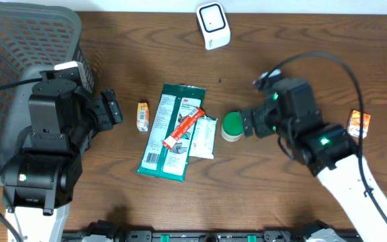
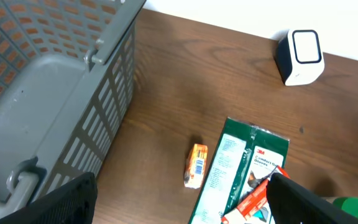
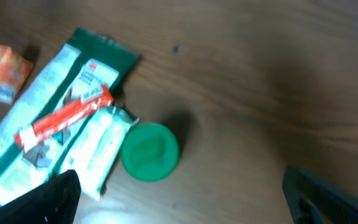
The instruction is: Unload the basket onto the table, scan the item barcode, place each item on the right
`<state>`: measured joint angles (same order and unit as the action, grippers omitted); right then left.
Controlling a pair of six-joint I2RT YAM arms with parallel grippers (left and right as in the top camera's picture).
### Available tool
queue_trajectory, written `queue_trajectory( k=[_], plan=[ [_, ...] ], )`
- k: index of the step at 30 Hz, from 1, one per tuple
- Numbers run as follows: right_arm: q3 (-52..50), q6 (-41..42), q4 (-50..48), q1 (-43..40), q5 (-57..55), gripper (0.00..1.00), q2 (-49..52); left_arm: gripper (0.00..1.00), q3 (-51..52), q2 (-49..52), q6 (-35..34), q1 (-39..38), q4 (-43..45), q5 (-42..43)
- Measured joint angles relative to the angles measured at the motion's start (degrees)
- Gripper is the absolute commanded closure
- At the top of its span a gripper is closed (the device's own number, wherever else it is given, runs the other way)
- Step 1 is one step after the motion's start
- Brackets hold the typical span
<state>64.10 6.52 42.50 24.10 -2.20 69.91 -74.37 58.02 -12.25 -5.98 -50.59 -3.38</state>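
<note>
A white barcode scanner [image 1: 213, 25] [image 2: 300, 56] stands at the table's far edge. Several items lie mid-table: a small orange packet [image 1: 142, 115] [image 2: 196, 165] showing a barcode, a green pack [image 1: 170, 131], a red tube [image 1: 182, 128] lying across it, a white pack [image 1: 203, 136] and a green-lidded tub [image 1: 232, 126] [image 3: 150, 151]. My left gripper [image 1: 113, 111] [image 2: 182, 205] is open just left of the orange packet and holds nothing. My right gripper [image 1: 247, 123] [image 3: 188, 199] is open right beside the green tub, also holding nothing.
A grey mesh basket [image 1: 19, 67] [image 2: 42, 93] fills the far left corner, close behind my left arm. Another orange packet [image 1: 359, 123] lies at the right, beyond my right arm. Bare brown table [image 1: 301, 54] lies between the scanner and the right arm.
</note>
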Motion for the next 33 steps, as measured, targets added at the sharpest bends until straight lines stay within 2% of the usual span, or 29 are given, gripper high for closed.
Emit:
queue_trajectory(
  k=[11, 27, 33],
  plan=[
    [0.9, 1.0, -0.5, -0.3, 3.7, 0.01, 6.6, 0.13, 0.0, 0.0, 0.0, 0.0, 0.0, 0.0],
    [0.5, 2.9, -2.4, 1.7, 7.0, 0.03, 23.9, 0.13, 0.0, 0.0, 0.0, 0.0, 0.0, 0.0],
    [0.3, -1.3, -2.4, 2.1, 7.2, 0.05, 27.6, 0.13, 0.0, 0.0, 0.0, 0.0, 0.0, 0.0]
  ],
)
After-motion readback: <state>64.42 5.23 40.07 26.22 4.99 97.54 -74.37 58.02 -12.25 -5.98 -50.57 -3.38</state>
